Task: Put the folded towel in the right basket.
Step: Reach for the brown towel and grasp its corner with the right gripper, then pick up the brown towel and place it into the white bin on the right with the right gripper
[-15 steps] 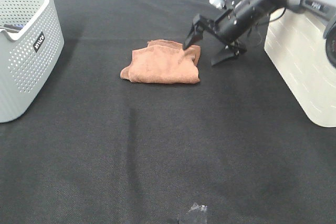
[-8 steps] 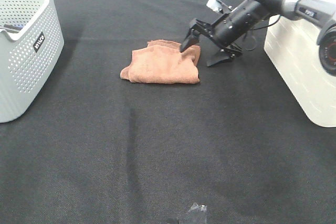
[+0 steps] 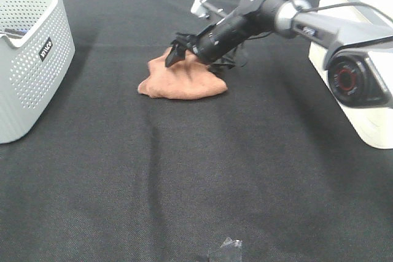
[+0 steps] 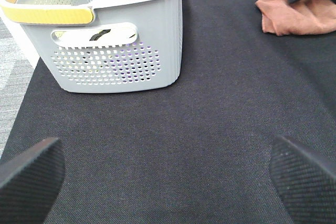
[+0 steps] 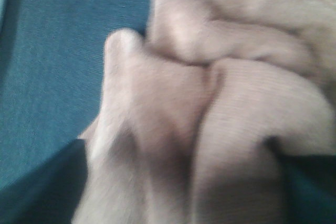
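Observation:
The brown towel [image 3: 182, 81] lies bunched on the black table, left of the white right basket [image 3: 359, 84]. My right gripper [image 3: 193, 53] reaches in from the right and presses down on the towel's far top edge. Its fingers are apart, with cloth between them. In the right wrist view the blurred towel [image 5: 210, 103] fills the picture between the dark fingers [image 5: 37, 192], and the gripper [image 5: 173, 192] is open around it. My left gripper [image 4: 168, 182] is open and empty, high above the table. The towel [image 4: 294, 17] shows far off in the left wrist view.
A grey perforated basket [image 3: 31, 53] holding a few items stands at the far left; it also shows in the left wrist view [image 4: 115, 51]. A small dark shiny object [image 3: 226, 251] sits at the front edge.
My right gripper has moved left and down from the towel's right end onto its top. The towel has been pushed slightly left and bunched into a mound.

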Motion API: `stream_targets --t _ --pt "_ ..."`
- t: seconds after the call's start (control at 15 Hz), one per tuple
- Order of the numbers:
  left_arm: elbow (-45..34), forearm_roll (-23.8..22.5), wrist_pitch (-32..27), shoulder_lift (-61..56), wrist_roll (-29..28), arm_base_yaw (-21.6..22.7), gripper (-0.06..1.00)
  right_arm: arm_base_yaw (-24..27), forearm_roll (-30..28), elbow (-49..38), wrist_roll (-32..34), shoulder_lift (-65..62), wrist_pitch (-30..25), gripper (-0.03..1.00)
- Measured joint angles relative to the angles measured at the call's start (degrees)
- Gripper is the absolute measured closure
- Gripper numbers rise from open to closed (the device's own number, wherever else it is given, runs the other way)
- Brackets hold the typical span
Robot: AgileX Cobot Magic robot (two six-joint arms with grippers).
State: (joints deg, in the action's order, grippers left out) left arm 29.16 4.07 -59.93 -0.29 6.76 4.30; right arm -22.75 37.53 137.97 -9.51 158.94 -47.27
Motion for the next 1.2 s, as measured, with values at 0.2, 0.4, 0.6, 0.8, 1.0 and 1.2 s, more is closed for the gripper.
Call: stream_targets --t 0.2,0.4,0.6,0.8,1.0,1.2 --pt "0.0 0.0 0.0 0.0 0.0 0.0 -0.04 -0.5 -0.2 -0.2 0.2 0.7 0.3 0.77" --pt "0.0 0.0 0.0 0.0 0.0 0.0 -0.04 -0.6 -4.4 -0.6 -0.1 -1.0 -2.2 0.77" --pt "0.0 0.0 0.0 0.0 0.0 0.0 -0.04 -0.6 -8.7 -1.3 -1.5 -4.1 -10.7 0.77" --pt "0.0 0.0 0.0 0.0 0.0 0.0 -0.04 -0.6 -12.1 -1.4 -3.3 -14.7 -21.1 0.77" --pt "0.0 0.0 0.0 0.0 0.0 0.0 -0.04 -0.6 -15.4 -1.4 -3.2 -27.3 -22.2 0.77" --pt "0.0 0.0 0.0 0.0 0.0 0.0 -0.04 0.9 -20.7 -1.4 -1.5 -37.4 -22.6 0.77"
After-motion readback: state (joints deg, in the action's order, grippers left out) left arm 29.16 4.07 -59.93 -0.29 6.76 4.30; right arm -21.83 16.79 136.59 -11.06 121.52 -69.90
